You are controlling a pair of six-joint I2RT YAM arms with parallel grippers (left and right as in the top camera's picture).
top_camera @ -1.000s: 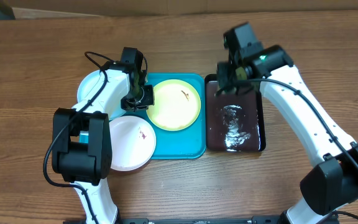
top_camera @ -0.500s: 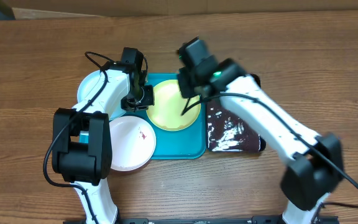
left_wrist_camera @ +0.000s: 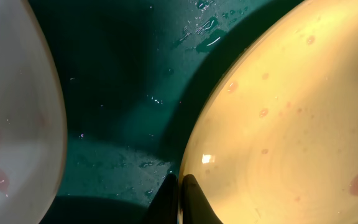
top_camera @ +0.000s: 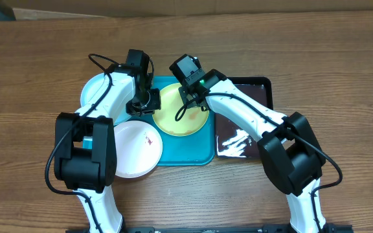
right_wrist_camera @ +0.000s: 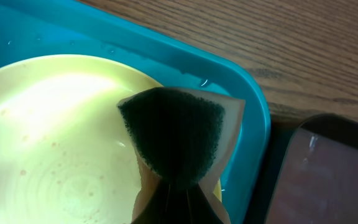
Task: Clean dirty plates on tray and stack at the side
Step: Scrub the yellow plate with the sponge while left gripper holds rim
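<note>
- Right gripper (right_wrist_camera: 178, 202) was clamped on the sponge (right_wrist_camera: 173, 140), which was folded up with the dark scrubby side facing out, and it hung over the far-right part of the yellow plate (top_camera: 190, 120).
- Left gripper (left_wrist_camera: 180, 199) was pinched shut on that plate's left rim, so it looked like the hold-it-down hand.
- That plate sat in the right half of the tray (top_camera: 180, 155). The white plate (top_camera: 131, 152), with a red smear on it, overlapped the tray's near-left corner. The blue plate (top_camera: 92, 90) was in the far-left part of the tray, partly under the left arm.
- The black tray (top_camera: 258, 97) was just right of the teal one, wet and shiny.
- My read: scrubbing of the first plate was only starting. It showed little reddish specks and one bigger spot, and nothing was stacked yet.
- What could go wrong:
  - The pinch was on a thin, wet rim. A hard sideways scrub could pull the plate out of it or spin it round.
  - Pressing down near the plate's edge could tip it up, since the tray floor looked wet and slick.
  - The sponge was held by just a fold, so dragging it hard could twist it out of the fingers.
  - The two wrists were close over one small plate, so a long stroke left could knock them together.
  - A stroke right could run off the plate and catch the tray's rim.
</note>
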